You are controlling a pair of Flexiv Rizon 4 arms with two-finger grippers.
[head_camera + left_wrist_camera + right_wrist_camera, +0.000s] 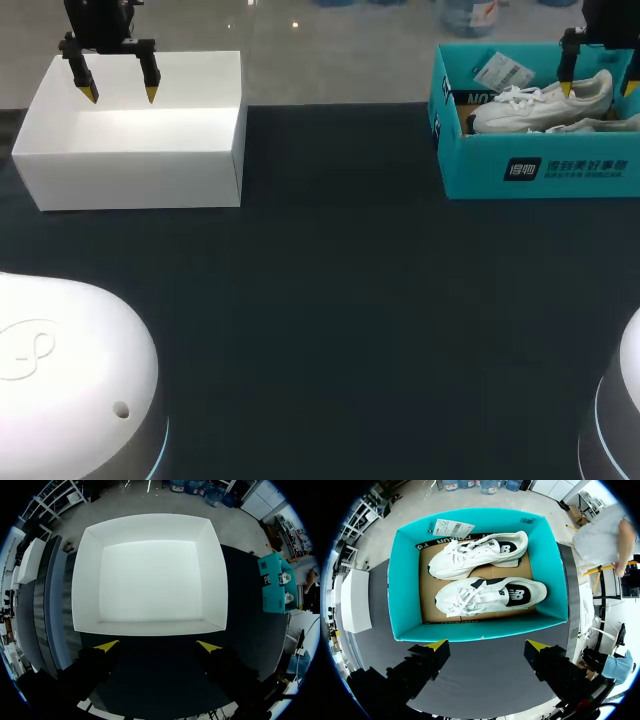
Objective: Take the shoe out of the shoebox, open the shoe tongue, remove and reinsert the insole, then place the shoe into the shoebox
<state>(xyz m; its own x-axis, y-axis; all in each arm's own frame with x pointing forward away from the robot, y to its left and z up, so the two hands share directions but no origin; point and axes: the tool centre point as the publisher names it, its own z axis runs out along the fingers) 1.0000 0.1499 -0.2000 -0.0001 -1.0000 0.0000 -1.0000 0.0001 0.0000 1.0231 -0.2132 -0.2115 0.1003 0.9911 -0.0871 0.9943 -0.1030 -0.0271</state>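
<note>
My right gripper (487,645) hangs open over the teal shoebox (540,165) at upper right, my left gripper (120,92) open over the white box (130,170) at upper left, and the nearer white sneaker (490,596) inside looks light and soft-sided, best pinched at its stiffer heel collar.

Left tool (120,92): far left, raised, fingers pointing straight down, yellow tips spread wide, nothing between them.
Right tool (598,86): far right, same downward pose, tips wide apart, gripping nothing.
</note>
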